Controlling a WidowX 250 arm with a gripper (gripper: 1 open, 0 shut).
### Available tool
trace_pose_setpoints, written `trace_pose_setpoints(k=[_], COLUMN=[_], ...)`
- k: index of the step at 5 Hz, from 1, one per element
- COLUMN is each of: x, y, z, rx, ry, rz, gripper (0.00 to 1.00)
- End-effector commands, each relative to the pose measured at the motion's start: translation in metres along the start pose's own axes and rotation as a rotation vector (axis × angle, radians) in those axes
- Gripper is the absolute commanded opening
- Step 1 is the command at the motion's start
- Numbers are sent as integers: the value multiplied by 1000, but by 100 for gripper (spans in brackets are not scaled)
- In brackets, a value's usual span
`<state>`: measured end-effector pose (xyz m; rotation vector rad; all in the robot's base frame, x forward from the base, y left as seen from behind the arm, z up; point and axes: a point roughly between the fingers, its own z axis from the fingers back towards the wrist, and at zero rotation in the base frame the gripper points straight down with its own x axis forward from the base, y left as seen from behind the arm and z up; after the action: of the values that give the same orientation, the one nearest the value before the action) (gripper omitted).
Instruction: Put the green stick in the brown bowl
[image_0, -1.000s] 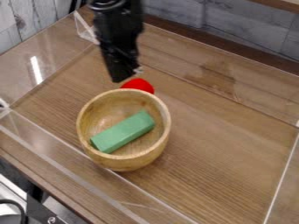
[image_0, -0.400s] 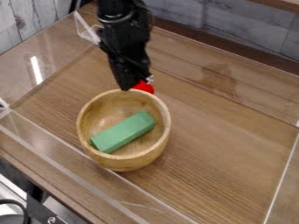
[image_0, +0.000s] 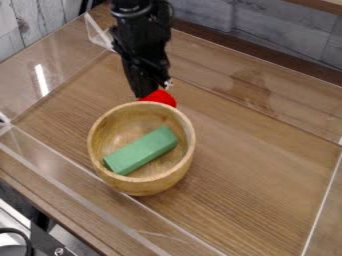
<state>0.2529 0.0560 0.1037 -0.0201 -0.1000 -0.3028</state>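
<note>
As far as the single view shows, task reads as done. Green stick (image_0: 142, 151) lying flat inside the brown bowl (image_0: 118, 115), slanted across the bottom, 1 end toward the far right wall, the other toward the near left. Gripper (image_0: 148, 88) above the bowl's far rim, pointing down, jaws closed on nothing, clear of the stick. Just behind the rim, partly hidden by the fingers, a small red object (image_0: 162, 98) on the wooden table (image_0: 254, 120). Nothing left to place; at most, pulling the arm away from the bowl.
</note>
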Motion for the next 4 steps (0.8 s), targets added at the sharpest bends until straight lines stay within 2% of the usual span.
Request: trace_pose_setpoints(k=[1, 2, 3, 4], x=[17, 24, 27, 24], y=[10, 12, 16, 24], z=[13, 10, 7, 15], rx=[32, 32, 34, 46], ry=[-49, -44, -60, -77], rz=[-3, -11, -7, 74], gripper=[0, 0, 100, 100])
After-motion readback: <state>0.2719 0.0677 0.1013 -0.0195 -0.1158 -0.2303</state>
